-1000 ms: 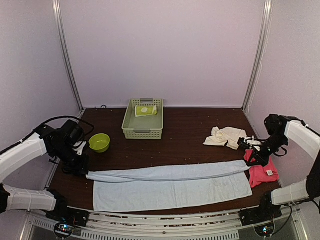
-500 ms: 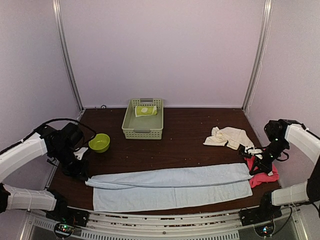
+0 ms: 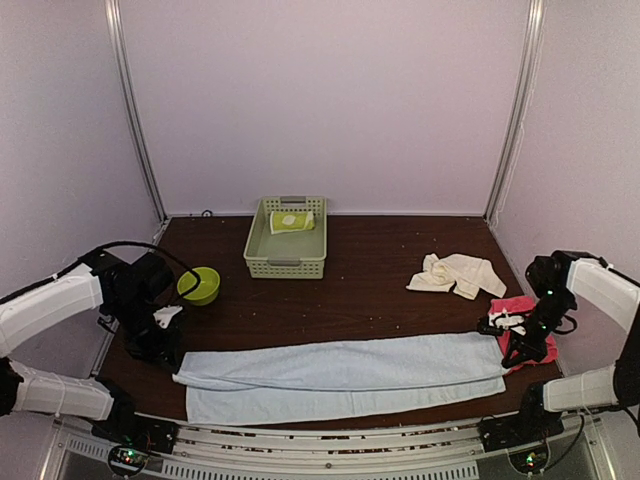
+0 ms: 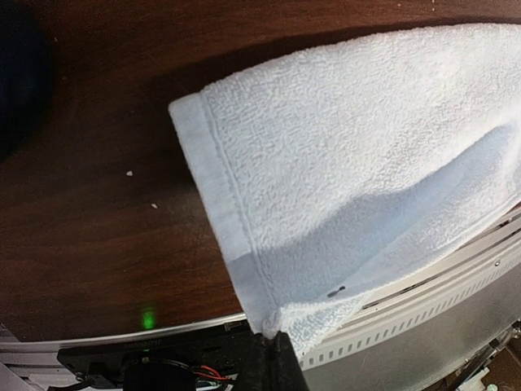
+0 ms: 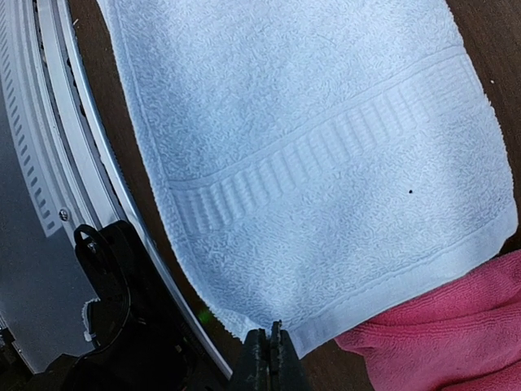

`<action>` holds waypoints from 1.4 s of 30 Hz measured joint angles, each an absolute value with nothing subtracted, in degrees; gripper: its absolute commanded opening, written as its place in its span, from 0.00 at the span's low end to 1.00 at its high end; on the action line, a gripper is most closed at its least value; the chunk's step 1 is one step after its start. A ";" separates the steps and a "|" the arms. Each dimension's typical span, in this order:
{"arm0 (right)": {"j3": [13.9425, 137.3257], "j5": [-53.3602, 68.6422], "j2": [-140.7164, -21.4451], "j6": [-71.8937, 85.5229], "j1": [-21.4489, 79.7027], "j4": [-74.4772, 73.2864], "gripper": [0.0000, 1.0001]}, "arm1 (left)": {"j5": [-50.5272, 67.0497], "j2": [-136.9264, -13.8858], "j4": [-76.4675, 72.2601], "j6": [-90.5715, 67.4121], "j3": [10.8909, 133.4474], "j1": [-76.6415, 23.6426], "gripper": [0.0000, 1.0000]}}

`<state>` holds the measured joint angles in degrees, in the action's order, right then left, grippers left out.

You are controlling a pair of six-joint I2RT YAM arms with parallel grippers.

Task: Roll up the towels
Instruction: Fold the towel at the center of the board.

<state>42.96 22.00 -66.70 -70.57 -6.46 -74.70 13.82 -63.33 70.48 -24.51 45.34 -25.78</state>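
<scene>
Left tool (image 4: 273, 346): closed, pinching the blue towel (image 3: 340, 365) at its left corner.
Right tool (image 5: 273, 338): closed, pinching the right corner.
Towel: lying lengthwise along the near surface (image 3: 370, 270), partly folded over.
Technique: tools should be moving level, aligning edges before releasing.

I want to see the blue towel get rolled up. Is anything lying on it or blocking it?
Nothing lies on the light blue towel. The left gripper and right gripper each pinch a corner of it. Only the pink towel crowds its right end, touching that corner.
</scene>
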 measured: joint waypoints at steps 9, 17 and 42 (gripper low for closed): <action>41.60 20.08 -70.26 -70.78 -5.04 -73.38 0.00 | 13.72 -68.34 70.65 -24.49 45.32 -28.18 0.00; 40.97 19.14 -71.79 -70.74 -3.25 -72.36 0.00 | 13.82 -69.82 71.22 -24.29 45.32 -30.17 0.00; 40.97 16.95 -74.35 -70.74 -3.22 -71.94 0.00 | 20.45 -64.86 73.38 -23.46 43.11 -35.00 0.00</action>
